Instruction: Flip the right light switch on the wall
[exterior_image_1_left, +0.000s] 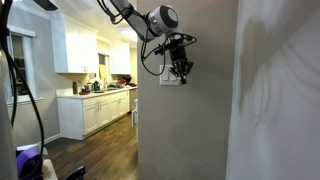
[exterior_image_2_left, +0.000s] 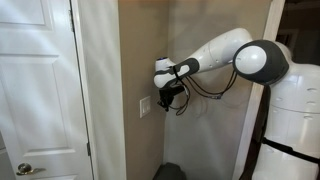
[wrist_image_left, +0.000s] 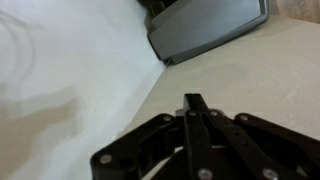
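Upper centre in exterior view 1, the gripper (exterior_image_1_left: 181, 70) covers the right light switch; the left one still shows. Arm (exterior_image_2_left: 215, 55) reaches roughly level to the wall (exterior_image_2_left: 205, 140), fingers (wrist_image_left: 194, 108) pressed together.

One robot arm (exterior_image_2_left: 215, 55), one white switch plate (exterior_image_2_left: 147, 105) on the wall (exterior_image_2_left: 205, 145), one panelled door (exterior_image_2_left: 35, 90), one knob (exterior_image_2_left: 27, 169).

No text, label, brand or number can be read anywhere.

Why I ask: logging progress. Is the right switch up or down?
Cannot tell: the right light switch is covered in exterior view 1 and too small and blurred in exterior view 2.
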